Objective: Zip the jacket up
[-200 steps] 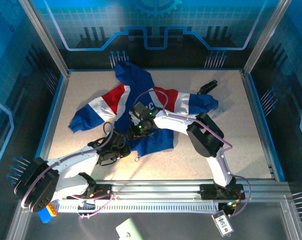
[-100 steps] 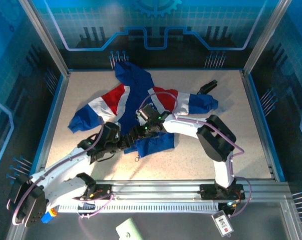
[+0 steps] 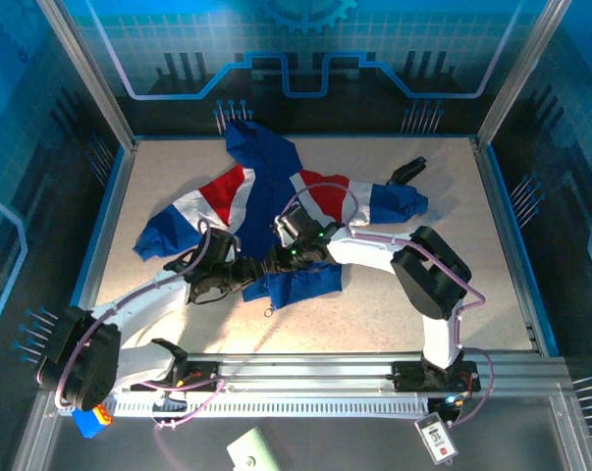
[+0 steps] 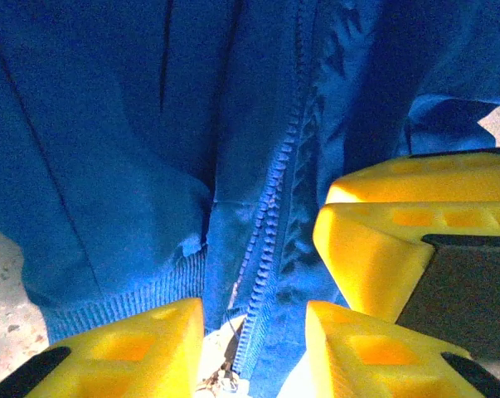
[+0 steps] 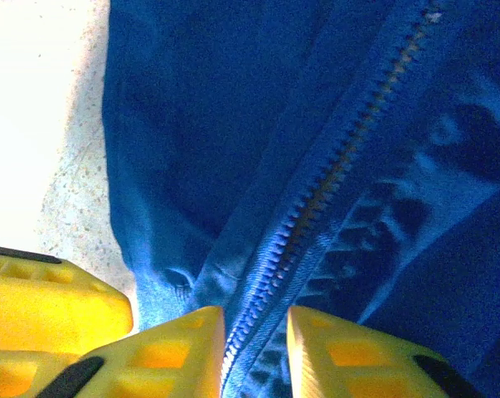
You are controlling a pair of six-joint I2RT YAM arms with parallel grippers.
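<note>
1. Since a second ago, my left gripper (image 3: 239, 277) has moved up and to the right to the jacket's (image 3: 261, 191) lower front. My right arm's elbow has swung out to the right.
2. Left gripper (image 4: 254, 352), wrist view: released. My yellow fingers (image 4: 117, 352) stand apart on either side of the zipper's (image 4: 270, 215) bottom end at the ribbed hem (image 4: 125, 303), with pale table showing in the gaps.
3. Jacket: spread at mid-table (image 3: 394, 324), hood toward the far edge, one sleeve out to each side, blue front nearest my bases.
4. Right gripper (image 3: 276, 263), just beside the left one at the same seam. In its wrist view (image 5: 256, 352) the zipper (image 5: 332, 178) fills the narrow gap between the fingers (image 5: 179, 352). I cannot tell whether it is clenched.
5. Black object (image 3: 406, 169): on the table beyond the right sleeve.
</note>
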